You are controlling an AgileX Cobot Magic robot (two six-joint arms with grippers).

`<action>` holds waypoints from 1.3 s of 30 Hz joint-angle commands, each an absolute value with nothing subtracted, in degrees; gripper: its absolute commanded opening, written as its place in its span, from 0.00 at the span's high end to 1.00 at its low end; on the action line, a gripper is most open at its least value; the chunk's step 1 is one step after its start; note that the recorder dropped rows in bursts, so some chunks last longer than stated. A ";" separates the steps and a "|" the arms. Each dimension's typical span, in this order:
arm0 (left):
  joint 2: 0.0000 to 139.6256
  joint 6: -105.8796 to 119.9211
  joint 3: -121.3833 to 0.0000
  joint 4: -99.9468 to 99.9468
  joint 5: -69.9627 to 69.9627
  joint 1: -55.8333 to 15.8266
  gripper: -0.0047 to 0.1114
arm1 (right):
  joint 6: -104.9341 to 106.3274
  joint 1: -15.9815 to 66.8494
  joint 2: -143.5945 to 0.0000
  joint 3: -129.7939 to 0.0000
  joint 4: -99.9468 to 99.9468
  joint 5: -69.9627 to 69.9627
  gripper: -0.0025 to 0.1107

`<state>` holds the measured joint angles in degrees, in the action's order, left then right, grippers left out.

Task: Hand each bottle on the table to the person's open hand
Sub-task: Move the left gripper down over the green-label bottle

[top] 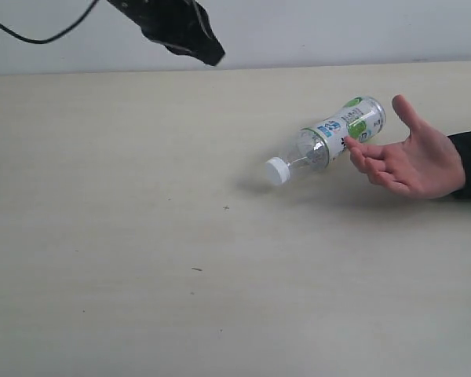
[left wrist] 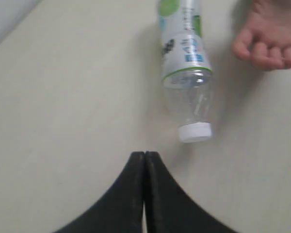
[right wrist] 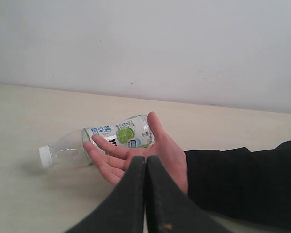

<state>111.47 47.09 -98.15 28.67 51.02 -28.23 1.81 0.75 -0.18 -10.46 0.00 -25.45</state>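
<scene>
Bottle (top: pixel 330 141) lies on its side on the surface (top: pixel 141 236), base end just beside the person's open hand (top: pixel 416 161), white cap (top: pixel 277 170) pointing away. It is not in the palm, and I cannot tell whether the fingers touch it. Left hand (left wrist: pixel 144 155) is clenched on nothing, raised above the surface with its tips well away from the cap. Right hand (right wrist: pixel 145 160) is also clenched and empty, near the black sleeve (right wrist: pixel 242 179).

Risks:
- The round body could roll off across the smooth surface if nudged.
- A regrasp this close could pinch the person's fingers.
- The thin clear wall may squash or slip.

Bottle is clear, light-looking plastic, apparently empty, with a glossy green-blue label and a tapered neck. Surface is pale matte wood-grain, lightly specked.
</scene>
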 commanded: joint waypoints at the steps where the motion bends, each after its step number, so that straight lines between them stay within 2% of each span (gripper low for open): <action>1: 115.51 51.83 -98.82 30.96 48.00 -32.48 0.89 | 1.78 0.70 0.00 -10.38 0.00 -25.15 0.98; 3: 117.53 51.83 -98.82 30.57 45.94 -34.67 0.65 | 1.78 0.70 0.00 -10.38 0.00 -25.15 0.98; 4: 118.65 51.83 -98.82 30.57 45.94 -35.75 0.47 | 1.78 0.70 0.00 -10.38 0.00 -25.15 0.98; 5: 119.62 51.83 -98.82 30.57 46.02 -36.68 0.33 | 1.78 0.70 0.00 -10.38 0.00 -25.15 0.98; 7: 121.35 51.83 -98.82 29.82 43.67 -38.27 0.26 | 1.78 0.70 0.00 -10.38 0.00 -25.15 0.98; 13: 124.08 49.44 -98.82 26.77 33.23 -40.11 0.26 | 1.78 0.70 0.00 -10.38 0.00 -25.15 0.98; 21: 126.96 49.04 -98.82 29.35 28.87 -40.11 0.26 | 1.78 0.70 0.00 -10.38 0.00 -25.15 0.98; 39: 130.78 49.04 -102.81 35.58 27.97 -40.11 0.26 | 1.78 0.70 0.00 -10.38 0.00 -25.15 0.98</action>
<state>130.02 49.43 -101.14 33.62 28.10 -39.93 1.81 0.75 -0.18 -10.46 0.00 -25.45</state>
